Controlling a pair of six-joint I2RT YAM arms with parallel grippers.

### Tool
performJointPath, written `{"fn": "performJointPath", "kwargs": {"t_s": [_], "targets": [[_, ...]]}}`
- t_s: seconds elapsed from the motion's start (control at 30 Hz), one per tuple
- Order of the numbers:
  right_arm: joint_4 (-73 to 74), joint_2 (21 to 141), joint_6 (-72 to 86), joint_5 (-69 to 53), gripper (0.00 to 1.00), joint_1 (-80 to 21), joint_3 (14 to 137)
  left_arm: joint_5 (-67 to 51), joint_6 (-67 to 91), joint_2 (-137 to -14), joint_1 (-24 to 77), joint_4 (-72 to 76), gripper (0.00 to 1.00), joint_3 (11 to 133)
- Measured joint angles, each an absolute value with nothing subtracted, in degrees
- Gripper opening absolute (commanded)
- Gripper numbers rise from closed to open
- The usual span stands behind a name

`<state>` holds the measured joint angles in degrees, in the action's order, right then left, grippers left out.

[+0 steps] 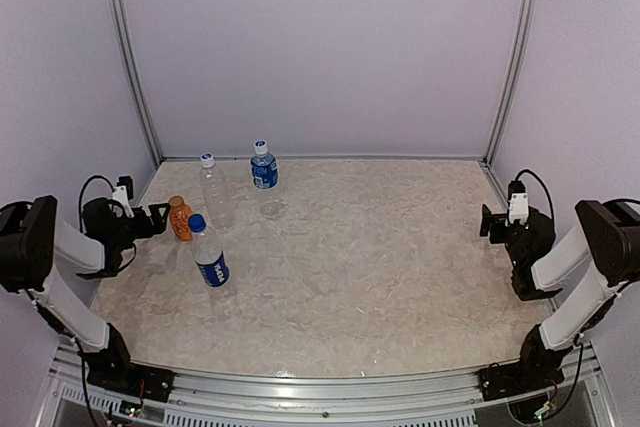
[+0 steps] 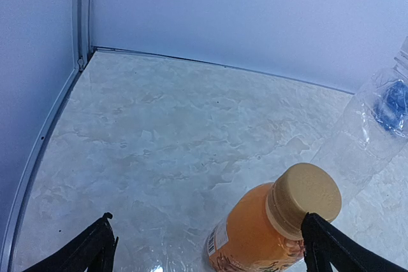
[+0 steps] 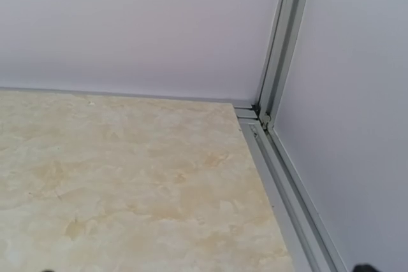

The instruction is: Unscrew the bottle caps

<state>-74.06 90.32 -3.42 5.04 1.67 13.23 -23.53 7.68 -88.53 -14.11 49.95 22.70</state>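
Open left fingers (image 2: 331, 246) are just in front of the short orange plastic bottle (image 2: 248, 234).
Centre them on its round tan cap (image 2: 306, 195) before closing; right fingers (image 1: 490, 222), also open, idle.

Four capped bottles stand upright at the left of the surface (image 1: 380, 267). The short orange bottle (image 1: 179, 221) has a tan cap (image 2: 305, 197), with the tall clear bottle (image 1: 215, 197) just behind it. The near blue-labelled bottle (image 1: 209, 257) stands in front and the far blue-labelled bottle (image 1: 264, 169) rearmost.

A glossy, marble-patterned table top (image 1: 400, 267) is seen. The short bottle (image 2: 252, 234) toward 9 o'clock is made of smooth clear plastic, its cap (image 2: 306, 197) of matt tan plastic. The walls (image 1: 320, 47) appear matt, the corner rails (image 1: 511, 57) brushed metal.
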Motion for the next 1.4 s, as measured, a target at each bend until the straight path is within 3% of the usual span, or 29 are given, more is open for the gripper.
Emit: {"fn": "performJointPath", "kwargs": {"t_s": [0.2, 0.33, 0.43, 0.6, 0.83, 0.93, 1.1, 1.23, 1.4], "targets": [[-69.95, 88.38, -3.42, 4.93, 0.99, 1.67, 14.66, -23.53, 7.68, -88.53, -14.11, 49.95, 0.99, 22.70], [-54.85, 79.96, -0.69, 4.54, 0.98, 1.80, 22.48, -23.57, 8.95, -88.05, -14.79, 46.76, 0.99, 23.79], [-47.92, 74.17, 3.31, 0.64, 0.89, 2.07, 27.11, -25.65, 10.98, -84.79, -18.61, 38.39, 0.99, 27.70], [-37.47, 68.27, 11.90, -11.92, 0.89, 0.14, 31.18, -32.84, 14.81, -79.57, -27.90, 33.95, 0.99, 32.67], [-16.91, 68.42, 11.79, -12.88, 0.89, -26.52, 49.60, -54.46, 21.08, -80.60, -41.63, 27.14, 0.99, 38.20], [-12.75, 73.32, 9.52, -8.40, 0.89, -40.82, 61.23, -60.31, 17.78, -80.60, -41.43, 15.81, 0.99, 43.83], [-7.16, 89.23, 5.72, -1.50, 0.90, -55.07, 80.18, -60.51, 5.91, -76.01, -35.88, -1.50, 0.99, 46.89], [-0.47, 106.72, 2.76, 1.28, 0.97, -61.80, 99.22, -60.14, -2.33, -67.81, -31.88, -12.78, 0.99, 47.33], [8.93, 123.20, -0.47, 1.78, 0.98, -66.19, 118.89, -59.09, -11.25, -61.17, -25.87, -24.77, 0.99, 50.15]]}}
